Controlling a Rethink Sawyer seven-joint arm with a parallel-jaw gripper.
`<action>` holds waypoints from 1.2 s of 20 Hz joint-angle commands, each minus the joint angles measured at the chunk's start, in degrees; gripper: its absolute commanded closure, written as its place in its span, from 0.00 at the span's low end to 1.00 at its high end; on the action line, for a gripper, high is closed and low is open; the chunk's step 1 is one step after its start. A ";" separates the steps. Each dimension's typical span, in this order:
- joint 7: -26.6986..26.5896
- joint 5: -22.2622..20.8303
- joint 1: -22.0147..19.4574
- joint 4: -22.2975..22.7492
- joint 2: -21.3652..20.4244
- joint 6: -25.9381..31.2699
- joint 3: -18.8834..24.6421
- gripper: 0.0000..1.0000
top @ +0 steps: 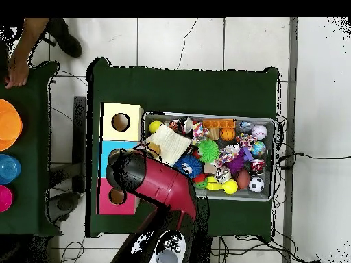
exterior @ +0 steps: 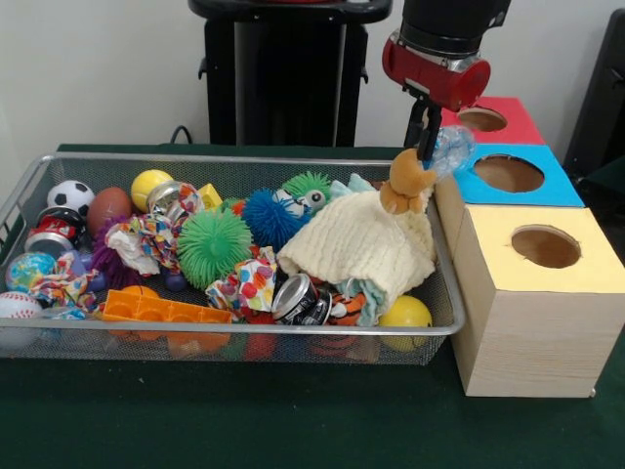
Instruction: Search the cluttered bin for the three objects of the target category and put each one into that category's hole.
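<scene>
Green cloth (exterior: pixel 293 420) fills the bottom of the front view, and on it stand the mesh bin (exterior: pixel 234 340) and the yellow-topped box (exterior: pixel 532 293).

Up at the upper right of that view, the gripper (exterior: pixel 428 149) is pinched on a soft toy (exterior: pixel 407 181), an orange-brown plush that hangs just below the fingertips, a separate cream blanket-like cloth lying on the clutter at the bin's right end. Being lifted, it seems caught mid-raise, which I judge to be a carry toward one of the holes. A clear crinkled item (exterior: pixel 452 147) shows just beside the gripper; whether it is held too I cannot tell.

Just right of the toy lie the blue box (exterior: pixel 547 193) and, behind it, the red box (exterior: pixel 513 122), each with a round hole on top; the yellow hole (exterior: pixel 545 246) is the closest to the camera. Which hole suits the toy the frames do not settle.

From the gripper outward, the red wrist (exterior: pixel 435 70) points almost straight down. Overhead, the red arm (top: pixel 161 181) slants from bottom centre up-left, ending over the boxes' edge beside the bin. A person's hand (top: pixel 17 74) rests at the upper left, well apart.
</scene>
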 commanded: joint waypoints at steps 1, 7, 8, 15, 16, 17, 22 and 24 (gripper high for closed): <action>10.07 -0.69 -0.46 -0.59 0.76 9.49 4.26 1.00; 12.32 0.16 0.42 -1.63 0.70 11.55 4.17 1.00; 12.73 0.34 0.55 -1.85 0.69 11.95 4.18 1.00; 13.65 1.08 1.35 -2.01 0.74 11.87 4.18 1.00; 13.85 1.26 1.46 -2.03 0.88 11.50 4.16 1.00; 13.99 1.54 1.52 -1.94 1.02 10.78 4.24 1.00; 15.60 4.47 1.85 -0.90 1.14 5.76 5.43 1.00; 16.02 5.63 1.99 -0.51 1.07 4.24 5.71 1.00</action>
